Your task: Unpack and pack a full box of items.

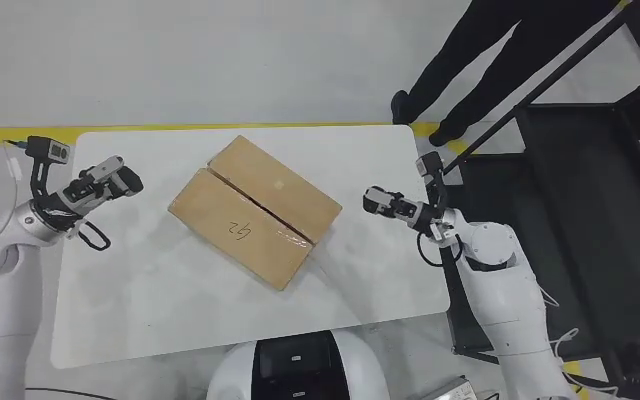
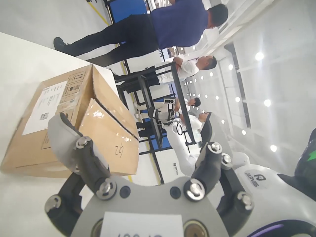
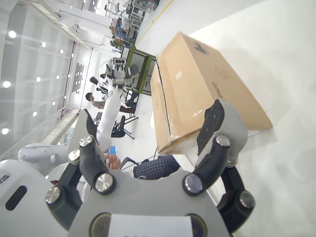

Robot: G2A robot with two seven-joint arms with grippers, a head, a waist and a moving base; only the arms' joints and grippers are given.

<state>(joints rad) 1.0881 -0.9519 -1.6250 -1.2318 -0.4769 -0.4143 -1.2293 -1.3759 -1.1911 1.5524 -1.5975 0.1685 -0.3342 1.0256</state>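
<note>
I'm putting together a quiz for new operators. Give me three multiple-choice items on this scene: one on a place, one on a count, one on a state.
1. Where is the box?
A. On the floor
B. Near the middle of the table
C. Held in a claw

2. How many boxes are on the table?
A. One
B. Two
C. Three

3. How are the box's top flaps?
A. Standing open
B. Torn off
C. Shut, with tape over the seam

Answers:
1 B: the top view shows it on the white tabletop between the left claw and the right claw, touching neither.
2 A: a single brown box stands there.
3 C: both flaps lie flat, and clear tape shines across the seam's end.
</note>
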